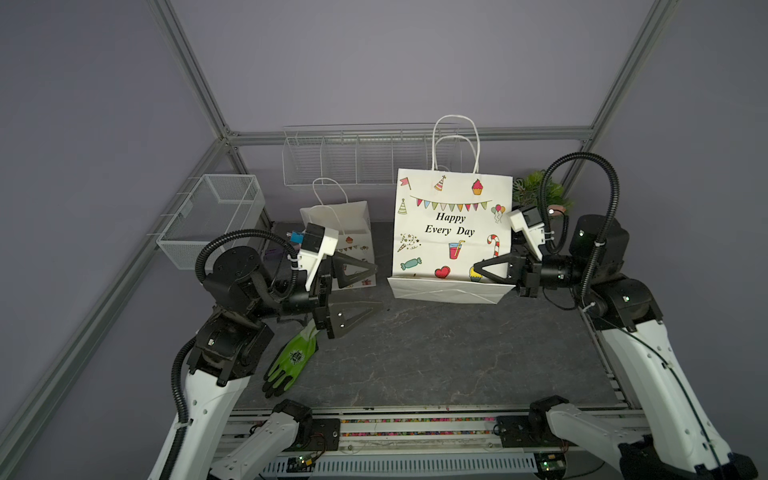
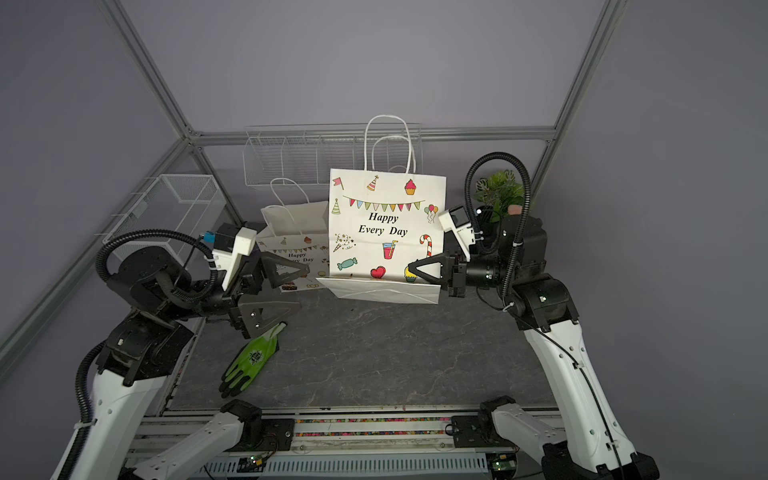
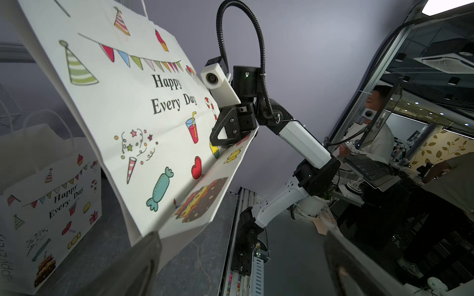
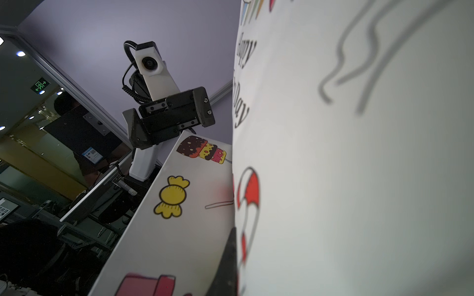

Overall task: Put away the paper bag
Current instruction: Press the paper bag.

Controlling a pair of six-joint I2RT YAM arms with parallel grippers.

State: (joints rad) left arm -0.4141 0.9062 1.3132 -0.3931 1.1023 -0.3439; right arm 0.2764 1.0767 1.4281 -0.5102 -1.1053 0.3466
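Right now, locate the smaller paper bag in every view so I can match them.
Top view: smaller paper bag, standing at the back.
Top view: same spot.
Left wrist: standing beside the large bag.
Right wrist: not in it.
Shared landmark: the large bag, printed Happy Every Day, in all four.

"Happy Every Day" is printed on the large paper bag (image 1: 453, 249) and also on the smaller paper bag (image 2: 293, 241) beside it.

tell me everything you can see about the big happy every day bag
The large paper bag is white paper printed with party drawings and "Happy Every Day". It is flattened, its bottom panel folded forward, with two white cord handles standing up. It is upright toward the back of the table, pinched at its lower corner by the shut right gripper.
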